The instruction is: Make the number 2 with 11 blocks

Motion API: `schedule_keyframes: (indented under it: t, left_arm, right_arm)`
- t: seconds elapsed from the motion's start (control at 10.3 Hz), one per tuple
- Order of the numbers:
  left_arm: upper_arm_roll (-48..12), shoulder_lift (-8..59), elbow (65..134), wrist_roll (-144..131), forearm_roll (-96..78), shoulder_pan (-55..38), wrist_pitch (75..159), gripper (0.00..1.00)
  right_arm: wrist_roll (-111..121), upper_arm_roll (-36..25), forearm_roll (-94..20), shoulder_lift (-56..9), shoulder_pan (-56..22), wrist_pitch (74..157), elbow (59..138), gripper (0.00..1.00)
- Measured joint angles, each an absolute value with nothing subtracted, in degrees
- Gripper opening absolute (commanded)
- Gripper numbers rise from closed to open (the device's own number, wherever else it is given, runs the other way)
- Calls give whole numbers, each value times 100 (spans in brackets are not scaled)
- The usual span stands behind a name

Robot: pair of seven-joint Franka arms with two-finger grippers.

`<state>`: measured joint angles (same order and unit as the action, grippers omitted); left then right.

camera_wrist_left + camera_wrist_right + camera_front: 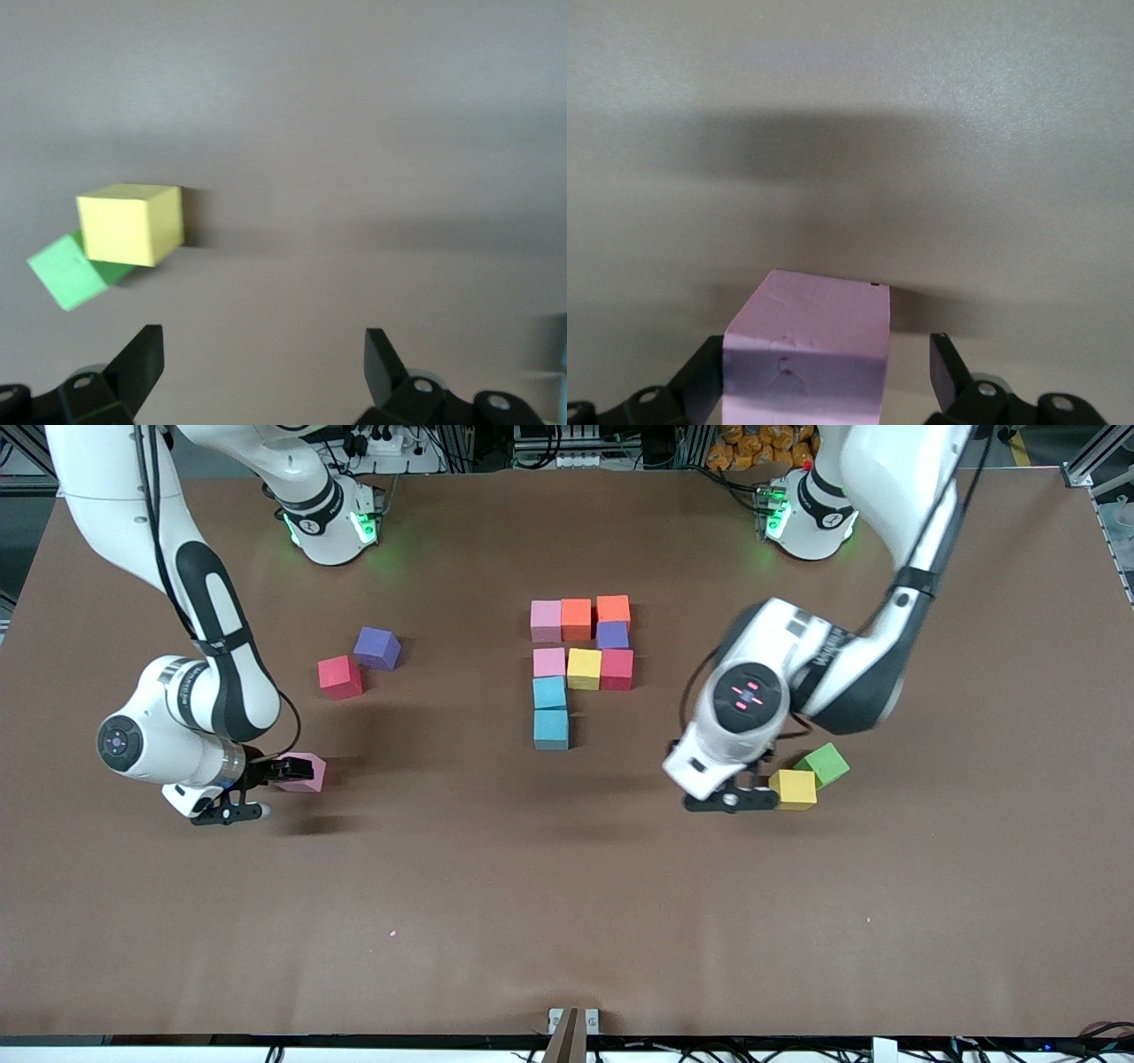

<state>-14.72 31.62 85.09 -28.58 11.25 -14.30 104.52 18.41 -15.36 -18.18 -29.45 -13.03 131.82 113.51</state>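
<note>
At the middle of the surface (567, 921), nine blocks lie joined as a partial 2 (580, 669): a top row of pink, orange, orange; a purple cube under the last orange; a row of pink, yellow, crimson; then two blue cubes in a column below that pink. As read from the front camera, the bottom row is judged to lack two cubes.

At about 9 o'clock from the digit, a crimson cube (340, 677) and a purple cube (377, 647) lie loose, touching. At about 8 o'clock, a pink cube (302, 771) sits between the fingers of the right gripper (252, 784); the gripper is spread wide and no squeeze is seen, so the cube is judged not yet gripped.

At about 4 o'clock, a yellow cube (794, 788) touches a green cube (823, 764). The left gripper (735, 799) is seen wide open and empty, high above the table; in the left wrist view the yellow cube (131, 223) lies off to one side of the open fingers (142, 354), not between them.

Left to do, as judged: the pink and yellow cubes are to be picked and set beside the lowest blue.
</note>
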Motion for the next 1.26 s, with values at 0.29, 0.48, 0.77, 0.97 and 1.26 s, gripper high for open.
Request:
schedule_keyframes:
  t: [0.29, 0.48, 0.77, 0.97, 1.26]
  left_arm:
    - [-1471, 3140, 9010, -1891, 1125, -826, 11173, 100]
    - [-1469, 3141, 9288, -1271, 1125, -545, 11619, 100]
    - [-1452, 3238, 9478, -864, 1421, -254, 12067, 100]
    - [-1452, 3331, 9534, -822, 1465, -193, 12263, 100]
    - [-1445, 3353, 9953, -456, 1478, 5, 12981, 100]
  right_arm:
    - [1559, -1493, -1821, -2980, -1385, 13200, 11351, 100]
    - [1479, -1487, -1821, -2985, -1469, 13200, 11352, 100]
    - [1478, -1493, -1819, -2995, -1480, 13200, 11363, 57]
    - [1500, -1495, -1816, -2998, -1479, 13196, 11367, 18]
    - [2197, -1500, -1805, -2986, -1479, 13120, 11361, 8]
